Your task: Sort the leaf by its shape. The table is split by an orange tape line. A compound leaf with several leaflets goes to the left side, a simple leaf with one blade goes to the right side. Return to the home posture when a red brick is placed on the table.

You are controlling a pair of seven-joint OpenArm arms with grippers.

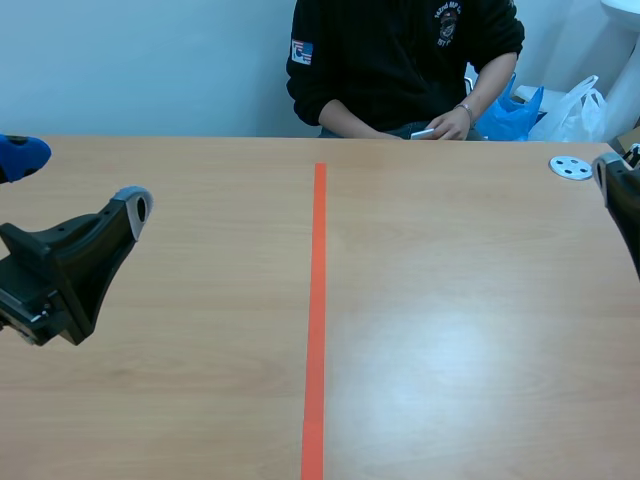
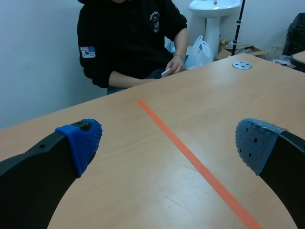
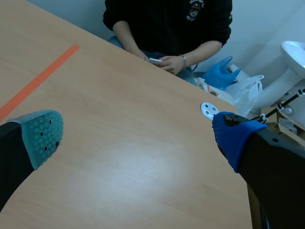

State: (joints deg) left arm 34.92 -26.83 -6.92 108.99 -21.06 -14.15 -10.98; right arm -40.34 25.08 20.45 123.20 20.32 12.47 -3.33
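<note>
The left gripper (image 1: pixel 78 180) hovers over the left side of the light wooden desk (image 1: pixel 480 330). Its fingers are spread wide with nothing between them, one pad blue (image 2: pixel 81 140) and the other grey-blue (image 2: pixel 255 143). The orange tape line (image 1: pixel 316 320) runs down the middle of the desk from near to far, well to the right of this gripper. Where the leaf lies cannot be told from these views.

At the far edge, just right of the line, sits a person in a black sweatshirt (image 1: pixel 400 60). The sleeve bears a small flag-like patch (image 1: pixel 303 51) and the chest a white printed emblem (image 1: pixel 447 22); the lettering on both is too small to read. The person's hand (image 1: pixel 455 122) holds a small flat white object (image 1: pixel 424 132) at the desk edge.

Further right, behind the desk, are a crumpled blue plastic bag (image 1: pixel 510 112) and a white plastic bag (image 1: pixel 575 108). A round white disc with holes (image 1: pixel 571 167) lies on the far right corner. Just beside it, the right gripper (image 3: pixel 138 138) comes in at the right edge, its fingers also wide apart and holding nothing.
</note>
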